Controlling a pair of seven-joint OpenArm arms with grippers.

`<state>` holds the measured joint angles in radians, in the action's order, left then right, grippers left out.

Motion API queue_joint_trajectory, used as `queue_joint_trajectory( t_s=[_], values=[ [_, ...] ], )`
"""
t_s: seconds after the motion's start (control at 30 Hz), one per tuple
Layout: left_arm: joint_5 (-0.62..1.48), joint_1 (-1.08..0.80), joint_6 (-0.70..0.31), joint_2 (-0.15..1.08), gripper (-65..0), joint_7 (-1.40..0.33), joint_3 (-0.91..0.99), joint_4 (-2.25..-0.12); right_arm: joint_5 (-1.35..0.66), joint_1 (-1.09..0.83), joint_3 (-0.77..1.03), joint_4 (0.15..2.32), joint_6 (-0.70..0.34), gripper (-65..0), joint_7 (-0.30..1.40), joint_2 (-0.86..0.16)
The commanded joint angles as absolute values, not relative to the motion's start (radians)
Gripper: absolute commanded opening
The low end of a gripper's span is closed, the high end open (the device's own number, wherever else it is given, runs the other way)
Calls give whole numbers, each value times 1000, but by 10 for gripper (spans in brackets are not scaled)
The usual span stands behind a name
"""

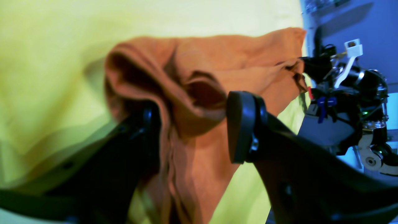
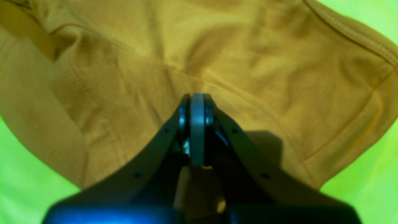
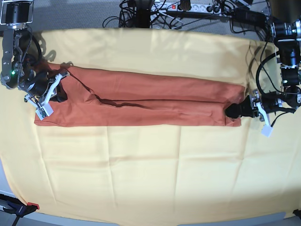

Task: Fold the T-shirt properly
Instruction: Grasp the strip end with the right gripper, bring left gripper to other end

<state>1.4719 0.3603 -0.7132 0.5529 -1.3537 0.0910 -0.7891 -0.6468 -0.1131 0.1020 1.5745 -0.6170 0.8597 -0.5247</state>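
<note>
The rust-orange T-shirt point(image 3: 150, 101) lies folded into a long strip across the pale yellow cloth point(image 3: 150, 169). At its right end in the base view, my left gripper point(image 3: 233, 111) is raised above the table. In the left wrist view my left gripper point(image 1: 199, 124) is open, and a loose bunched fold of the T-shirt point(image 1: 217, 59) lies between its fingers point(image 1: 244, 124). My right gripper point(image 3: 59, 87) is at the strip's other end. Its pads point(image 2: 197, 124) are pressed together on a pinch of the T-shirt point(image 2: 248, 56), and creases run out from the tips.
The yellow cloth point(image 1: 46, 62) covers the whole table, with a wide bare stretch in front of the strip. Cables and a power strip point(image 3: 188, 8) run along the back edge. A clamp point(image 3: 19, 208) sits at the front left corner.
</note>
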Motion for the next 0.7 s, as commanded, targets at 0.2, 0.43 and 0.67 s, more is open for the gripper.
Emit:
queue_joint_trajectory(
  t_s=[0.2, 0.43, 0.67],
  values=[
    [1484, 366, -698, 541, -438, -1396, 78, -788, -632, -105, 107, 1581, -609, -650, 874, -538],
    [1484, 407, -698, 601, -289, -1396, 79, -788, -631, -105, 107, 1581, -609, -650, 875, -538],
    [1449, 450, -688, 694, -289, -1396, 79, -789, -632, -105, 107, 1581, -609, -650, 875, -537]
  ],
)
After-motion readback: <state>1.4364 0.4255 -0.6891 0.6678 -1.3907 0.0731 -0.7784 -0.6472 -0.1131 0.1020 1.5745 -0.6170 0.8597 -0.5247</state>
